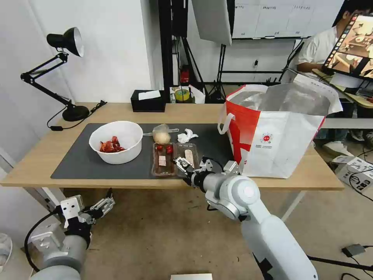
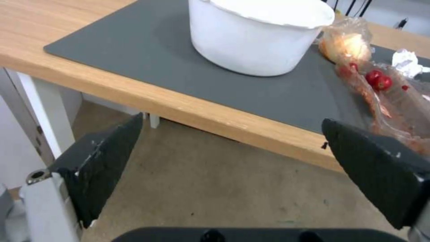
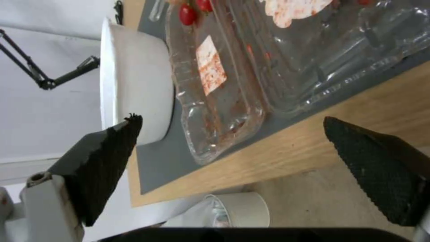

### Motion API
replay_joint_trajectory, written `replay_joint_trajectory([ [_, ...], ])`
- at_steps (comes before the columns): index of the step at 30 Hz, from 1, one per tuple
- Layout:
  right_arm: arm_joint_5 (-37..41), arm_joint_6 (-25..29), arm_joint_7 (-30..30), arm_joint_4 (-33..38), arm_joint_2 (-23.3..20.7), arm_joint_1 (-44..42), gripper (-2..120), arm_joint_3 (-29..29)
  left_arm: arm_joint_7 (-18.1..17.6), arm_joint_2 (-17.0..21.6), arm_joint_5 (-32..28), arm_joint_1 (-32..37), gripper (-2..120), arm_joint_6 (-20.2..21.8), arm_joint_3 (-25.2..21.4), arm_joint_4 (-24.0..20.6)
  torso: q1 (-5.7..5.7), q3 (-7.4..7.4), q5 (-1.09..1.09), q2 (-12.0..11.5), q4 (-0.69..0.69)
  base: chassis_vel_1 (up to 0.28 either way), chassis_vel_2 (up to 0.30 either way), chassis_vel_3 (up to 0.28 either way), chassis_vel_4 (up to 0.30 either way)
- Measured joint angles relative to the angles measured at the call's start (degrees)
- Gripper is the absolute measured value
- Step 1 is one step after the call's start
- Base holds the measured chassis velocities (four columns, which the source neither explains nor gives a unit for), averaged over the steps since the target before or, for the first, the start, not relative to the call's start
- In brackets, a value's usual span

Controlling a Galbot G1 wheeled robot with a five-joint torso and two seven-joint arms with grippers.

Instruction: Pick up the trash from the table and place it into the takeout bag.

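Note:
On the table [image 1: 39, 155], the dark mat holds the trash. A white bowl [image 1: 115, 142] with red shells stands at the left. To its right lie a clear clamshell tray [image 1: 175, 158] with food scraps, a clear bag with a yellowish lump [image 1: 161, 135] and a crumpled tissue [image 1: 186, 135]. The takeout bag [image 1: 278, 132] stands open at the right end. My right gripper [image 1: 182, 165] is open at the tray's front edge, and the tray [image 3: 233, 77] lies just ahead of its fingers [image 3: 103, 158]. My left gripper [image 1: 105, 204] hangs open in front of the table's front edge, facing the bowl [image 2: 255, 37].
A black tissue box [image 1: 147, 100] sits at the table's back edge and a yellow tape roll behind the table. A black desk lamp [image 1: 66, 58] stands at the back left. Boxes and cables lie on the floor at the right.

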Motion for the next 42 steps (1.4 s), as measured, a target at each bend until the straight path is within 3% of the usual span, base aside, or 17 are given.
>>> replay_joint_trajectory([
  [42,-0.51,-0.23,0.08,-3.70,4.30,0.50,100,0.71,-0.05,0.34,-0.13,0.32,100,-0.13,-0.42,-0.11,0.00,0.00,0.00,0.00,0.00,0.000,0.000,0.000,0.000],
])
